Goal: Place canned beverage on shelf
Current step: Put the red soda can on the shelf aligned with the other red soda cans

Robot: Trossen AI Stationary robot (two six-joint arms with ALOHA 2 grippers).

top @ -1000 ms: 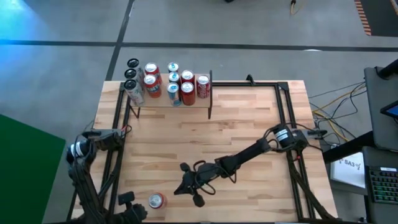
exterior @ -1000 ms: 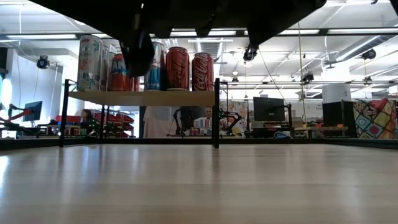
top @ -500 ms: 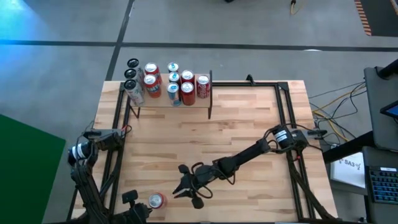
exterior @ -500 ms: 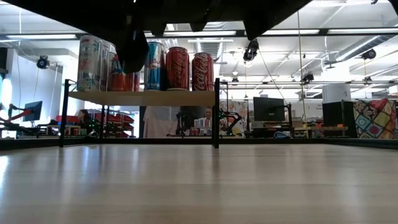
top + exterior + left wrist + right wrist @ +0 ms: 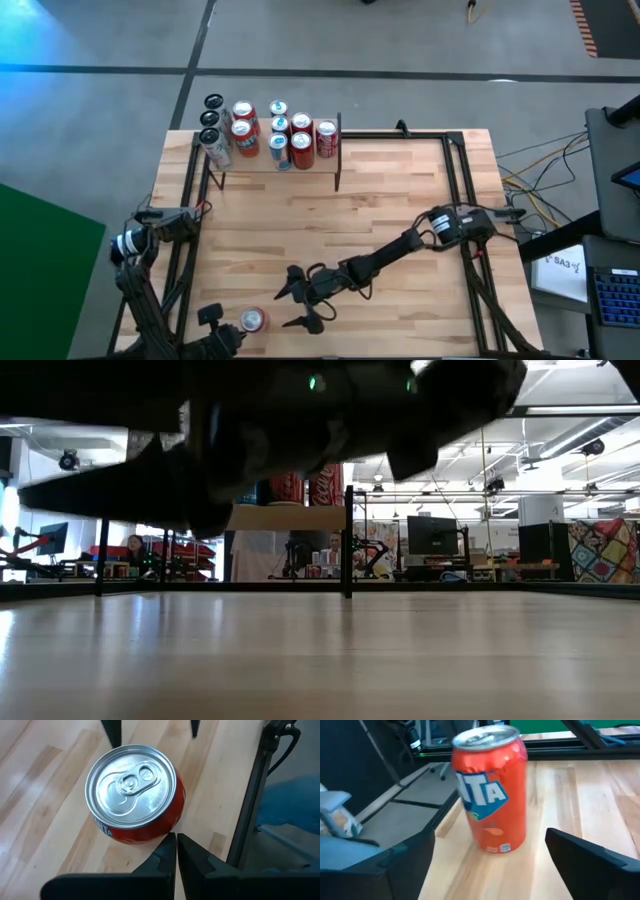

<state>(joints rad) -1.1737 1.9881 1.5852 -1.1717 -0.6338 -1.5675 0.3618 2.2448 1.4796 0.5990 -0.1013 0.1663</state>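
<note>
An orange can (image 5: 252, 320) stands upright on the table near its near left corner, its silver top (image 5: 132, 785) up. My left gripper (image 5: 176, 845) is shut, its tips by the can's upper wall on the side toward the near left corner. My right gripper (image 5: 288, 308) is open, coming level from the right; its fingers (image 5: 385, 865) stand wide on either side of the can (image 5: 492, 790), short of it. The shelf (image 5: 270, 152) stands at the far left with several cans on it. My left gripper has its shut fingertips (image 5: 172, 839) right beside the upper part of the can's wall (image 5: 150, 832), slanting down from the near left. Whether they touch the can I cannot tell. The can stands upright on the table.
Black frame rails (image 5: 185, 250) run along the table's left and right edges. In the low view the right gripper's dark bulk (image 5: 250, 450) covers most of the shelf (image 5: 290, 517). Bare wood lies between the can and the shelf.
My right gripper has sunk toward the table and opened wide, its fingers now spread toward the orange can. The can has stayed upright in place.
</note>
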